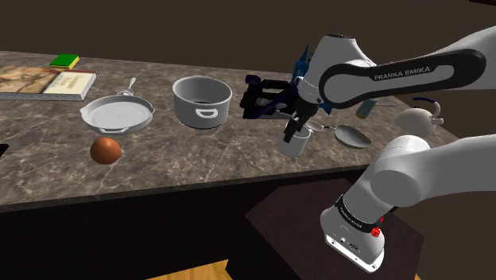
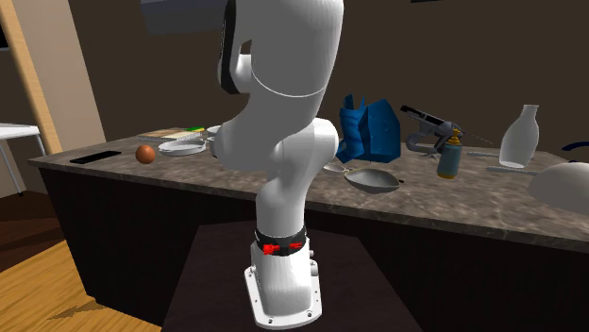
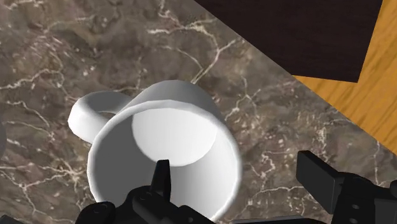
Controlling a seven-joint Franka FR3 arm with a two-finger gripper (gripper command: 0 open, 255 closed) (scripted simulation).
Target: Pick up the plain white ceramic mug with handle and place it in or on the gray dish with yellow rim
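Pincer (image 3: 235, 165) open: 1 finger in white mug (image 3: 172, 124), 1 outside.

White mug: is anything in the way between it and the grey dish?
Nothing visible. The white handled mug stands close beside the shallow grey dish on the marbled counter, with the black claw astride the mug's wall.

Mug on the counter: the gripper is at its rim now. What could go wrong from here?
1. The gripper is open, one finger inside the mug, one outside; held by one wall only, the mug might tilt or slip when lifted.
2. The mug stands near the edge of the counter; a sideways push could send it off.
3. The dish lies close; a swinging mug might knock it.
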